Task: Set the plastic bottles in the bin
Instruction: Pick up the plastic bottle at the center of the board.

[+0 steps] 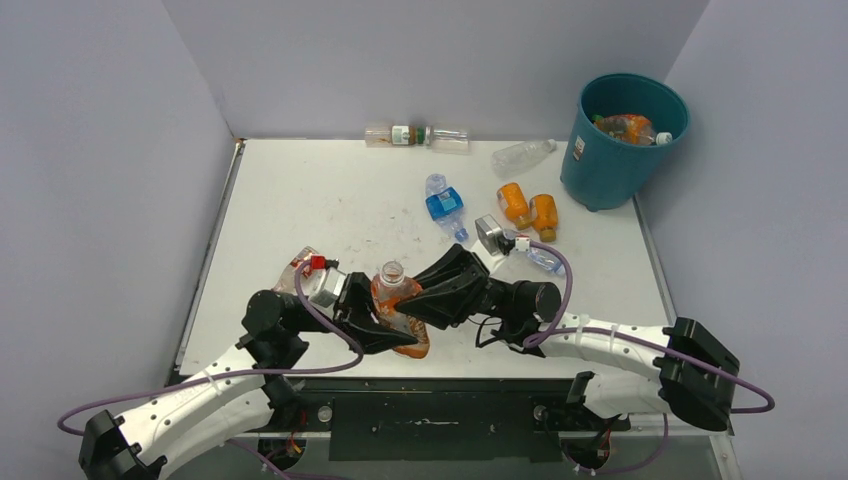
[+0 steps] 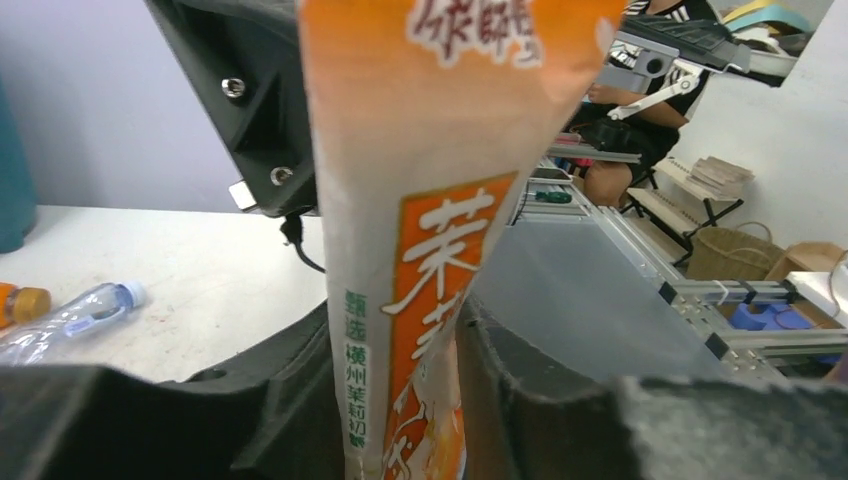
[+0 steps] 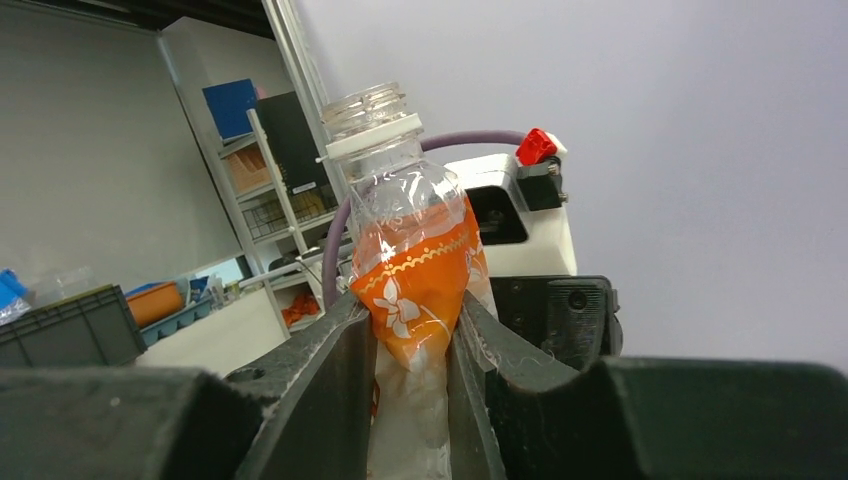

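We pinch the orange-labelled bottle (image 1: 390, 283) with both claws near the front of the table (image 1: 300, 200). Our left claw (image 1: 385, 335) squeezes its label and our right claw (image 1: 420, 305) squashes its middle. The teal bin (image 1: 600, 170) stands well apart at the far right corner.

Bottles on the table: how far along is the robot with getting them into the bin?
It is early on. The bin holds at least one orange bottle. The left end effector and right end effector both pinch the crumpled orange-labelled bottle. Several more lie on the table, including the blue-labelled bottle and two orange bottles.
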